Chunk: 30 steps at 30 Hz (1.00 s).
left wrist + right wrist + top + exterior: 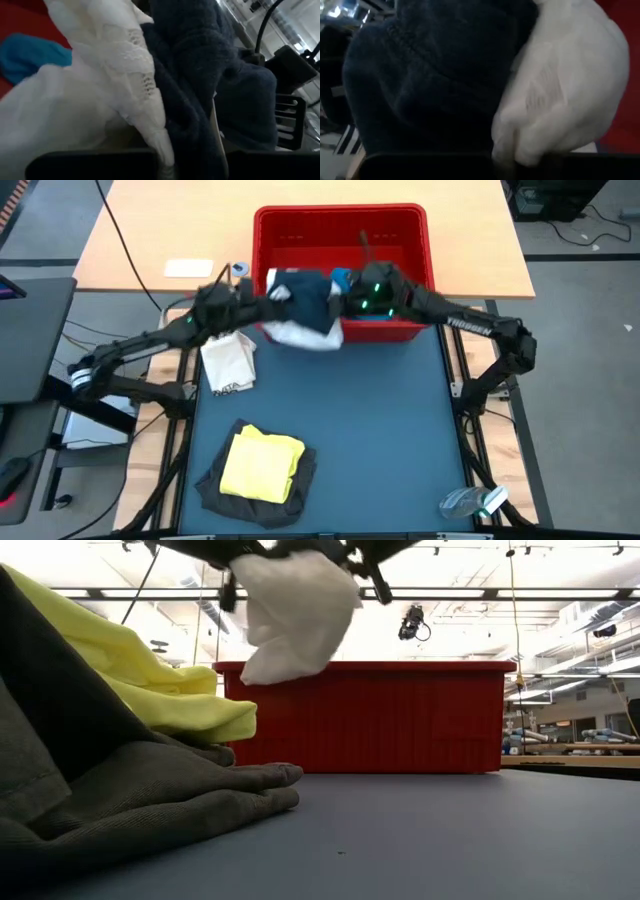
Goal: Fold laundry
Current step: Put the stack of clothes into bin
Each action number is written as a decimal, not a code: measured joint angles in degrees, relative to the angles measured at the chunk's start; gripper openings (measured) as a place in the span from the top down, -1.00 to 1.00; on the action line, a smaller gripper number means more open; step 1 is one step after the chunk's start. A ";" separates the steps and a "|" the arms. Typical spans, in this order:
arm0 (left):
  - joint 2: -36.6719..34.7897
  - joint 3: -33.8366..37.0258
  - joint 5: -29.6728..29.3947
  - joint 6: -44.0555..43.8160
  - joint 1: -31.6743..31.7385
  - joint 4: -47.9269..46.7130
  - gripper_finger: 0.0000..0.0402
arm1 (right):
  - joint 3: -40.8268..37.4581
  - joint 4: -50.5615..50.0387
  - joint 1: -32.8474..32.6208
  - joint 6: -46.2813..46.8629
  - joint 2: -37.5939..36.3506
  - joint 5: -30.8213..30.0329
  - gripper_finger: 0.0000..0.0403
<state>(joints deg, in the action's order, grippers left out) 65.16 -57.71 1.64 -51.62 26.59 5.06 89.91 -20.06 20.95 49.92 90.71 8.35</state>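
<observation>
High view: left gripper [268, 295] and right gripper [340, 300] meet at 12 o'clock over the red basket [400, 225] front rim, both clamped on a navy garment [308, 295] with white cloth [305, 332] hanging below. Yellow T-shirt [262, 464] lies folded on grey garment [205, 485] at 7 o'clock. White bag [228, 365] at 9.
Low view: white cloth hangs in air at 12.
Wrist views: each gripper pinches navy and white fabric; blue piece [30, 56] at 9.

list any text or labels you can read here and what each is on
"TROSSEN": white letters on the right arm.
Dark print on the white bag: too small to read.
White card on the wooden table: nothing legible.
No print shows on the clothes or the basket.
</observation>
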 joint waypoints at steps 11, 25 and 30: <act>25.36 -28.31 18.52 5.03 16.69 0.76 0.80 | -0.02 10.58 20.71 -5.34 0.05 8.69 0.85; 50.04 -43.95 26.43 16.59 25.16 -20.12 0.80 | -0.07 11.17 29.32 -10.70 19.58 14.43 0.81; 54.71 -43.86 26.44 23.91 27.09 -31.54 0.51 | -0.05 3.82 30.79 -10.43 22.56 19.48 0.29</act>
<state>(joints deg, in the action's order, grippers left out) 119.88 -101.57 28.08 -27.70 53.69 -26.49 89.86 -16.24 51.73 39.48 113.27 27.83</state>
